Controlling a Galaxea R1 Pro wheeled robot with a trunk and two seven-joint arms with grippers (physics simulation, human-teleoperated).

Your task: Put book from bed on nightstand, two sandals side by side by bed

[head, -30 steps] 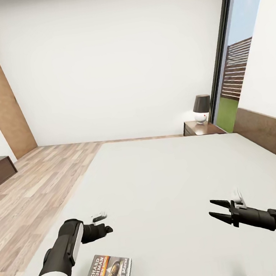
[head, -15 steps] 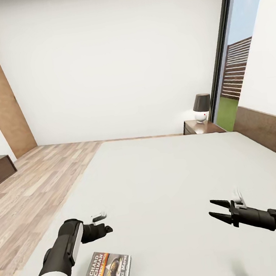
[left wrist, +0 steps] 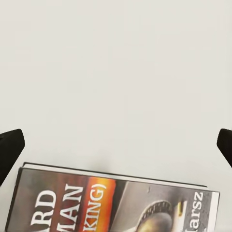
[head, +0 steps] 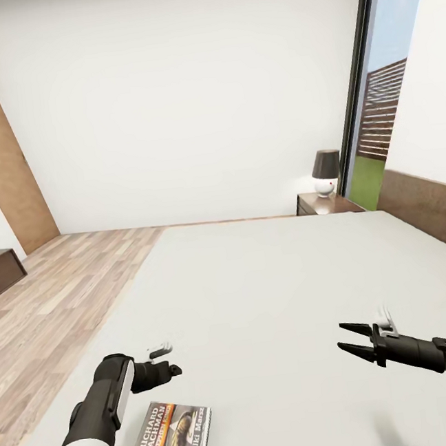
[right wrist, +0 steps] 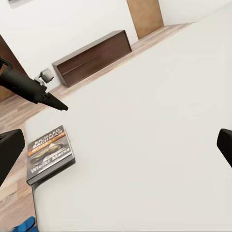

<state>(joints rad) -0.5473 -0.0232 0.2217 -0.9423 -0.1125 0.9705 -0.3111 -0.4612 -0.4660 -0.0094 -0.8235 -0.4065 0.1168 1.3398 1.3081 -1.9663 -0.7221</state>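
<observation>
1. We're on the book step here, no question. The book is lying flat on the bed, close to the near corner on the robot's left side, cover up, and nothing has hold of it.
2. The left gripper hovers just past the book's far edge, low over the mattress. From the wrist camera its two fingertips are spread wide with the book's top edge sitting between and below them, so it's open and empty.
3. The right gripper is well off to the other side over bare mattress, fingers parted too, holding nothing.
4. I'd say the next move is for the left arm to pull back a bit and drop so the fingers straddle the book. It's thin and flat on a soft surface, so getting a finger under an edge looks like the fiddly part.
5. The nightstand is way over at the far end by the window, with a lamp on it, so there's a drive round the bed after the pickup.
6. A bit of blue, probably a sandal, peeks out on the floor near the bed corner. That's for later.
</observation>
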